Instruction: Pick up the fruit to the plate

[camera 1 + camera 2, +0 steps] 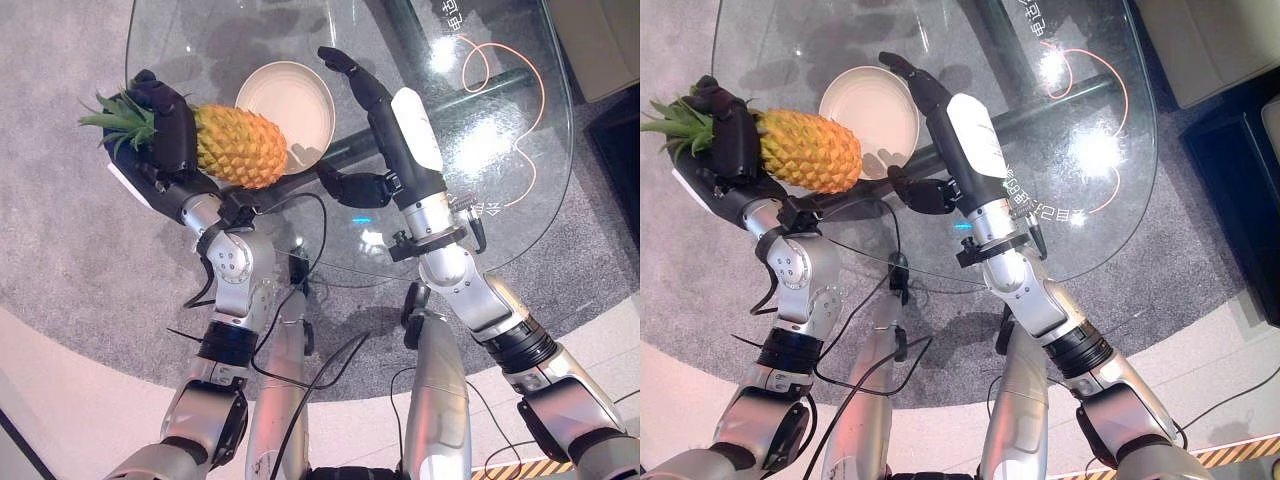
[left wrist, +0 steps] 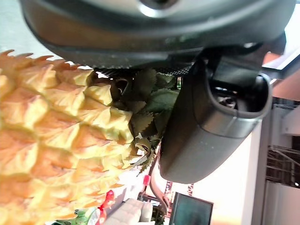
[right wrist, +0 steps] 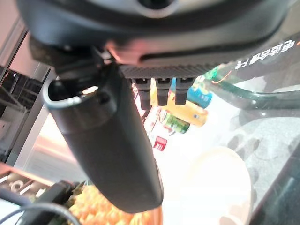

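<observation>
While the left robot hand (image 1: 165,140) holds the pineapple (image 1: 238,146) with its fingers curled round the fruit's leafy end, the fruit is held on its side above the left edge of the glass table (image 1: 500,150), its blunt end just beside, and seemingly overlapping, the rim of the plate (image 1: 290,100). The fruit is lifted clear of the glass. The right robot hand (image 1: 375,105) is held over the table beside the plate's other side, fingers straight and thumb spread, gripping nothing. The step in hand looks like carrying the pineapple across onto the plate. To do it well, the left robot hand should keep its grip firm near the crown, since the heavy body hangs far from the fingers and may droop or twist. Keeping the fruit high enough to clear the rim, then moving it toward the table's middle until its bulk is centred over the plate, would help before lowering. The open right robot hand could steady the plate or support the blunt end.
</observation>
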Available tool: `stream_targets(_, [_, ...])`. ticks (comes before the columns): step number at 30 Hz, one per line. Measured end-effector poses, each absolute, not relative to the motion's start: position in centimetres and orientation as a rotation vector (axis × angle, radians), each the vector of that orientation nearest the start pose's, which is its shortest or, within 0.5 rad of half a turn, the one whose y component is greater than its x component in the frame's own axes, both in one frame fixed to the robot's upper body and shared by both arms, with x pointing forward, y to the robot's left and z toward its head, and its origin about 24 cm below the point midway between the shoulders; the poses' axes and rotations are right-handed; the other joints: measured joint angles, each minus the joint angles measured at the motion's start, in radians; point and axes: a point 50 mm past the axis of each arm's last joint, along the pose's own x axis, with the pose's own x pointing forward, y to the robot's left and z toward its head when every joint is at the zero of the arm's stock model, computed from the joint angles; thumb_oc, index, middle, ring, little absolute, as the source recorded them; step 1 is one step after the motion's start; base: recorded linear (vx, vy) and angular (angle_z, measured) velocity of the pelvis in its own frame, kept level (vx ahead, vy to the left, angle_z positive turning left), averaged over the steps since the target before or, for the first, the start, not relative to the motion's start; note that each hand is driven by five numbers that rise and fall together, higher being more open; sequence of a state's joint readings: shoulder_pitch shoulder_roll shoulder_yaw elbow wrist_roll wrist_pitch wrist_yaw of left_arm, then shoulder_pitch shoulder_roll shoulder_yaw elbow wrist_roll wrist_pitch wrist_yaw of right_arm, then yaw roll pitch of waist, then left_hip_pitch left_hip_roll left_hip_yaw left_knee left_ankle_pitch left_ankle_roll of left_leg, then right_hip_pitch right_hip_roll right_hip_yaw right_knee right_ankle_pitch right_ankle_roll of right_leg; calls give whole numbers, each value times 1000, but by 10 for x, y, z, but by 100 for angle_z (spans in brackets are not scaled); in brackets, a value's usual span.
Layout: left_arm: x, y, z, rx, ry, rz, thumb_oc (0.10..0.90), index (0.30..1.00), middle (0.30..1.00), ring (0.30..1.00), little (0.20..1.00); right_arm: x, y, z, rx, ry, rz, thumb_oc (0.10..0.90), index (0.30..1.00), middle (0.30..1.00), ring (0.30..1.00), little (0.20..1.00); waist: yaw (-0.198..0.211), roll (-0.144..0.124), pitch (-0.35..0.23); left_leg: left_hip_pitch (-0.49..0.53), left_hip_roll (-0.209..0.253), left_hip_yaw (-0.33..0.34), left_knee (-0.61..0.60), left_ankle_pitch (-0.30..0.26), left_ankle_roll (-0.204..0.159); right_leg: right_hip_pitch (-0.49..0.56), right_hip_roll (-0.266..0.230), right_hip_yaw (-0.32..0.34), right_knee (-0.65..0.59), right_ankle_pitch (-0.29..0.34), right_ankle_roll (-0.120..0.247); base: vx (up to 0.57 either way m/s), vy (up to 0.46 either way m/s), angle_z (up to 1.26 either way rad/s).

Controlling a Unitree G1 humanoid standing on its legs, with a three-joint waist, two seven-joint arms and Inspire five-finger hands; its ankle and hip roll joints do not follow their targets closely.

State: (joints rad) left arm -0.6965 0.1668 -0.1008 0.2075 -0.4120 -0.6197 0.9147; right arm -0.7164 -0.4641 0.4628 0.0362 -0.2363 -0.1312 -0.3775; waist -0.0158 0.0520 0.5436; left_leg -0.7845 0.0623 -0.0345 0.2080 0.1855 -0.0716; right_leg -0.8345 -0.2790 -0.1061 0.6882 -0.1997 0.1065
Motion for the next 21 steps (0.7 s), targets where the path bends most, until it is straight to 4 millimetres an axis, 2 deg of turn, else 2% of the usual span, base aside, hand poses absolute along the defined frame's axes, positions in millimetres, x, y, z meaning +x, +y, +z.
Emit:
stream_targets(3, [316, 161, 226, -670, -856, 598, 100, 300, 300, 300, 200, 315, -92, 224, -612, -884, 73, 800, 900, 900, 900, 900, -14, -2, 0, 0, 0, 1, 0, 0, 0, 1, 0, 1, -5, 1, 1, 0, 0, 0])
stream_targets(10, [314, 159, 243, -563, -970, 606, 100, 300, 300, 300, 200, 325, -118, 219, -494, -814, -102, 800, 900, 900, 900, 900, -35, -2, 0, 0, 0, 4, 0, 3, -4, 2, 1, 3, -12, 3, 4, 1, 27, -1])
stream_targets(18, [325, 165, 246, -451, -983, 623, 100, 300, 300, 300, 200, 336, -146, 195, -436, -683, -264, 800, 900, 900, 900, 900, -51, -3, 0, 3, 6, 16, 1, 3, -4, 0, 5, 10, -13, 6, 3, 4, 16, -2])
stream_targets(21, [331, 171, 245, -408, -969, 645, 100, 300, 300, 300, 200, 344, -164, 180, -417, -585, -326, 800, 900, 900, 900, 900, -56, -3, -1, 3, 8, 17, 1, 1, -1, 0, 7, 10, -14, 7, 2, 0, 0, 0])
